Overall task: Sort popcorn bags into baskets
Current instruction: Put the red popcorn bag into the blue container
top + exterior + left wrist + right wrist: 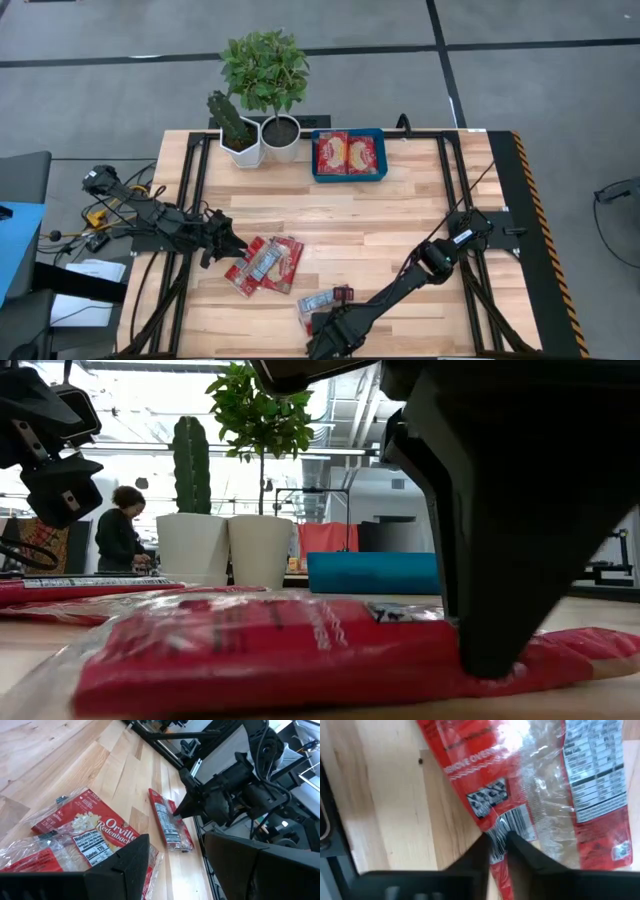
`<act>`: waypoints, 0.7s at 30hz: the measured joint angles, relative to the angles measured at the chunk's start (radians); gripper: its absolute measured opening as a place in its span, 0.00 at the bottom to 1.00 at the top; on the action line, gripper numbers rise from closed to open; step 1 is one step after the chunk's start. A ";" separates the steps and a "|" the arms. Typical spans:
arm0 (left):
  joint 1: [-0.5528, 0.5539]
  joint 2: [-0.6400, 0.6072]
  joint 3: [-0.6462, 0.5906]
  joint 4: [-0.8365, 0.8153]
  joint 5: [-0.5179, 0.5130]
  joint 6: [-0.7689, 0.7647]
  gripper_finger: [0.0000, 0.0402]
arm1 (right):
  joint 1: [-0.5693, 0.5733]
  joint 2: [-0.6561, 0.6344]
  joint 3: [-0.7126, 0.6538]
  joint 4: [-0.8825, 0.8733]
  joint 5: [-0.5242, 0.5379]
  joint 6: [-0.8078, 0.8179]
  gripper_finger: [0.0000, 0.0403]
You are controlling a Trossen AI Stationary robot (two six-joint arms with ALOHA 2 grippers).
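Two red popcorn bags point(265, 262) lie overlapped mid-table; the left wrist view shows them too point(95, 827). My left gripper point(222, 245) hovers open just left of this pile, touching nothing. Another bag point(318, 299) lies flat near the table's near edge, and my right gripper point(497, 845) is shut on it. The blue tray point(348, 178) sits at the far edge with two bags point(346, 153) lying side by side inside. My right gripper pinches the near bag between its two fingers at an end edge, right by the barcode patch point(506, 820). The fingers point(490, 645) come from above, pointing down. The bag point(280, 650) lies on the table, not lifted.
Two white pots, one with a cactus point(240, 135) and one with a leafy plant point(280, 130), stand left of the tray at the far edge. Bare wood lies between the bags and the tray. A person point(118, 540) shows in the room beyond.
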 joint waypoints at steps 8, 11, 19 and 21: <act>0.000 0.000 0.000 0.000 0.000 0.000 0.46 | -0.024 -0.030 -0.007 -0.026 -0.156 -0.132 0.01; 0.000 0.000 0.000 0.000 -0.001 0.000 0.46 | -0.026 -0.047 -0.009 -0.036 -0.242 -0.217 0.01; 0.000 0.000 0.000 0.000 -0.001 -0.001 0.46 | -0.073 -0.159 -0.008 -0.066 -0.367 -0.336 0.01; 0.000 0.000 0.000 0.000 -0.001 -0.001 0.46 | -0.098 -0.194 -0.007 -0.066 -0.368 -0.339 0.01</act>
